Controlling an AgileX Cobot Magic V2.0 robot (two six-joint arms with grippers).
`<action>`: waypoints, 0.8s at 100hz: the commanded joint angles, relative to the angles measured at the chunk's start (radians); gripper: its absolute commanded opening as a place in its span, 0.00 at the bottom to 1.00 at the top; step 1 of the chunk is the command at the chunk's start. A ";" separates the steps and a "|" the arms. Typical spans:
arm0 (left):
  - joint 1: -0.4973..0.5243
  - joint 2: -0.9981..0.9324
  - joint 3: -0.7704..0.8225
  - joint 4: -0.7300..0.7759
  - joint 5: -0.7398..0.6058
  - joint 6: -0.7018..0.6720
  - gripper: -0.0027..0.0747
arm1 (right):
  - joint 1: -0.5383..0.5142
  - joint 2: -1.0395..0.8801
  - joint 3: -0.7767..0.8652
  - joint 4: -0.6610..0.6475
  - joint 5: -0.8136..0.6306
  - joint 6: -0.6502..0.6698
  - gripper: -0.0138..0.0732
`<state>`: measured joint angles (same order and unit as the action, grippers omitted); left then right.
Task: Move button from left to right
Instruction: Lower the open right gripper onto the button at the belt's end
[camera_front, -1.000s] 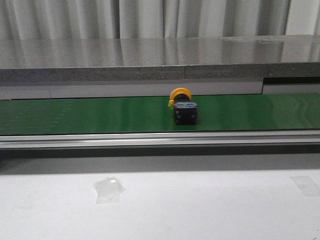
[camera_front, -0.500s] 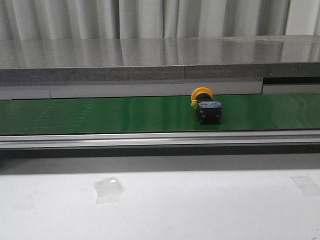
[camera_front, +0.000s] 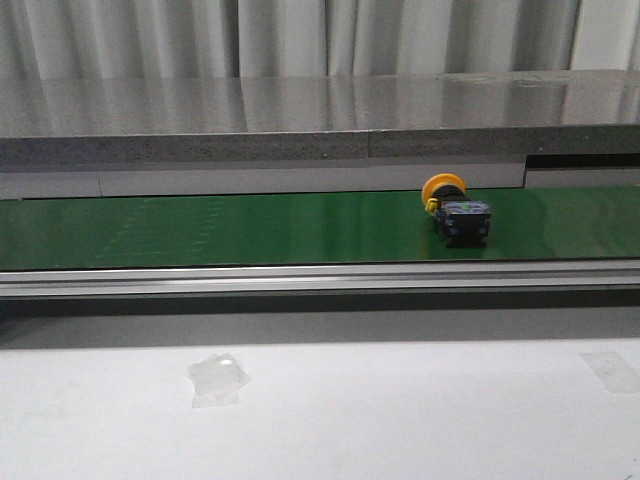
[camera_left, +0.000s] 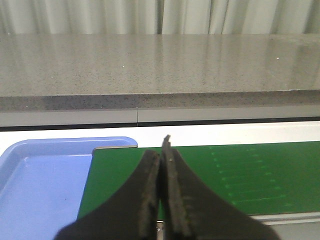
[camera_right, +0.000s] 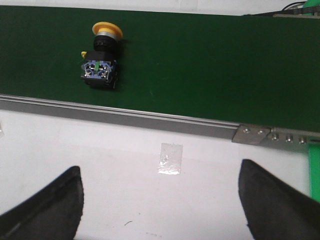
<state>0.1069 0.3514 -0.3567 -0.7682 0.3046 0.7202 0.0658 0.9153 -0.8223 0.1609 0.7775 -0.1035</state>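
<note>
In the left wrist view, the left gripper (camera_left: 161, 170) has its dark fingers (camera_left: 148, 200) pressed together with nothing between them, poised over the left end of the long green conveyor belt (camera_left: 250, 170), with a pale blue plastic tray (camera_left: 40, 180) at the lower left of that frame; no button shows there. In the front view, the small push-button with a round yellow head and black boxy body (camera_front: 458, 211) lies on the belt to the right of the frame's centre, its head toward the grey stone ledge (camera_front: 300, 125) behind and its body toward the white surface (camera_front: 400, 410) in front. In the right wrist view the same button sits in the upper left of the frame, its long axis running across the belt's width, head away from the camera. The right gripper (camera_right: 160, 210) has its fingers (camera_right: 50, 205) spread wide apart and empty at the bottom corners, over the white surface; the button lies beyond them and off toward the frame's left. The right arm looks much the nearer, so a grasp probably falls to it.
</note>
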 joint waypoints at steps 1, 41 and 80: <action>-0.005 0.006 -0.029 -0.027 -0.056 -0.001 0.01 | -0.001 0.071 -0.077 0.017 -0.061 -0.051 0.88; -0.005 0.006 -0.029 -0.027 -0.056 -0.001 0.01 | 0.002 0.440 -0.304 0.022 -0.030 -0.137 0.88; -0.005 0.006 -0.029 -0.027 -0.056 -0.001 0.01 | 0.009 0.613 -0.398 0.022 -0.041 -0.195 0.88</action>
<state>0.1069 0.3514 -0.3567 -0.7682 0.3046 0.7202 0.0713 1.5460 -1.1823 0.1669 0.7748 -0.2819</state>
